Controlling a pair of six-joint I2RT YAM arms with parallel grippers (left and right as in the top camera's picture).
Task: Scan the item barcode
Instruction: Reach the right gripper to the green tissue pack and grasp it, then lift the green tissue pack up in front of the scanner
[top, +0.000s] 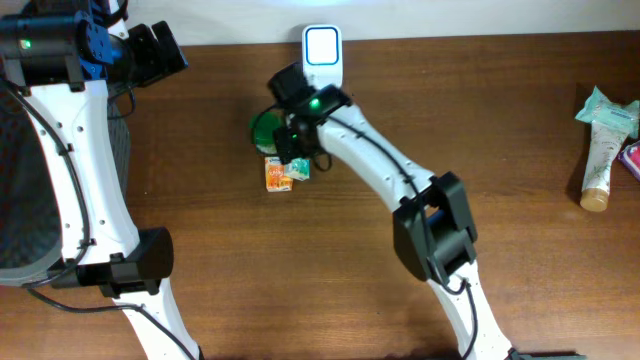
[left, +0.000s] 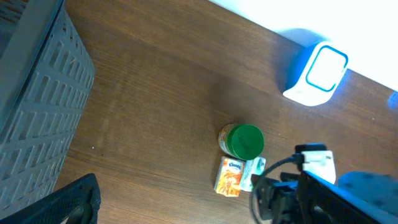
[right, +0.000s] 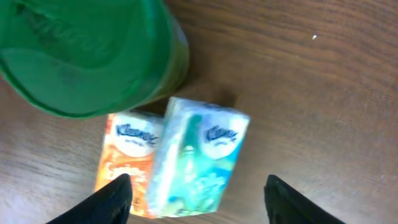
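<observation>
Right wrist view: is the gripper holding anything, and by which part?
Nothing is held. The right gripper stands open, its fingers on either side of the teal Kleenex pack and not closed on it.

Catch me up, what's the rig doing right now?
The right claw hangs open over a teal Kleenex pack, which lies against an orange pack beside a green-lidded jar. Nothing is held yet. The scanner stands lit at the back of the table. The left claw sits wide open, off by the grey basket.
</observation>
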